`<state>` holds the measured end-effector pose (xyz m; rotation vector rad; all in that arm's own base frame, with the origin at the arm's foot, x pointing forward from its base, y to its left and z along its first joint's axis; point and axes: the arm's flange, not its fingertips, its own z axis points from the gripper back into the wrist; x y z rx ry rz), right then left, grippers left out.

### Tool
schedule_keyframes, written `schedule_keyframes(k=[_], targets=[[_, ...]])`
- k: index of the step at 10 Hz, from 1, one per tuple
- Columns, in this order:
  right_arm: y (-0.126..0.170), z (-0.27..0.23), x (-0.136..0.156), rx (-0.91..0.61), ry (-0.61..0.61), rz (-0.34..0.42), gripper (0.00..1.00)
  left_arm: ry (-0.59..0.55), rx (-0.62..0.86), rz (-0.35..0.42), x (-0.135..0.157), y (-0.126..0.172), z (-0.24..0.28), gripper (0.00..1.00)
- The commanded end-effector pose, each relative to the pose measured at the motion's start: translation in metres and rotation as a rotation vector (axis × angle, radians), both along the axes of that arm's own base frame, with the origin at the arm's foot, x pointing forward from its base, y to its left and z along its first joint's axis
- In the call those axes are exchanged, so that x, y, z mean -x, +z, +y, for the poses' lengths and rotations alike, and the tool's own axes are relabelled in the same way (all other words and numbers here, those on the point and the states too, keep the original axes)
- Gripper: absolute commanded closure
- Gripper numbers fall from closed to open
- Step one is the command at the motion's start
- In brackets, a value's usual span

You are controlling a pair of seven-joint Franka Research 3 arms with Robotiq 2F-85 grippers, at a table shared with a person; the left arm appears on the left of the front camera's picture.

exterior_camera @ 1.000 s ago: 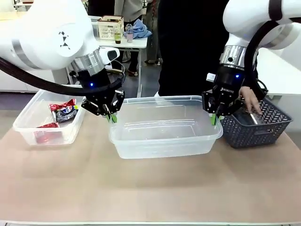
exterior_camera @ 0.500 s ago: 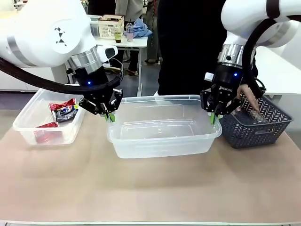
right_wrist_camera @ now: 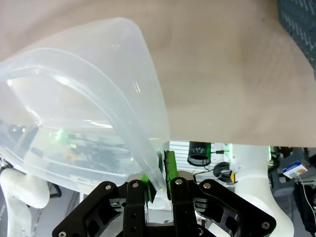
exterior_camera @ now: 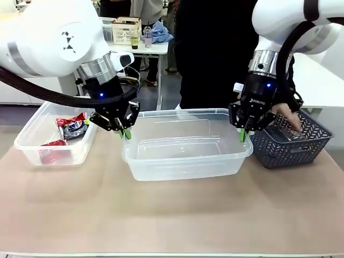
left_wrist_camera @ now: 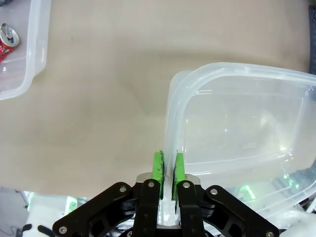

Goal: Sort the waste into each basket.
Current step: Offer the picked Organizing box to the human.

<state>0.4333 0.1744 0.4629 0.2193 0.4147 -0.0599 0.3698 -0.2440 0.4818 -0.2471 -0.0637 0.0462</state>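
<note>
- Near: tan table (exterior_camera: 172, 215), matt top, evenly lit.
- Far left: white table (exterior_camera: 146, 51) with cream crate (exterior_camera: 125, 30) and blue cloth (exterior_camera: 160, 33).
- Beyond: grey floor (exterior_camera: 169, 94).
- Far right: white counter (exterior_camera: 318, 80).

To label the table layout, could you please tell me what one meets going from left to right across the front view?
In order: left clear tub, left gripper, middle clear tub, right gripper, dark grey basket. Both grippers are shut on the middle tub's rim.
</note>
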Motion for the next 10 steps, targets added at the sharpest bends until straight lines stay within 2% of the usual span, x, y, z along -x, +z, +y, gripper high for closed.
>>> schedule_keyframes(k=[1,10], targets=[[0.0025,-0.0025,-0.0026,0.006,0.006,0.003,1.0,0.021,-0.007,0.003,0.002,0.0012,0.006,1.0],[0.0025,-0.0025,-0.0026,0.006,0.006,0.003,1.0,0.021,-0.007,0.003,0.002,0.0012,0.006,1.0]])
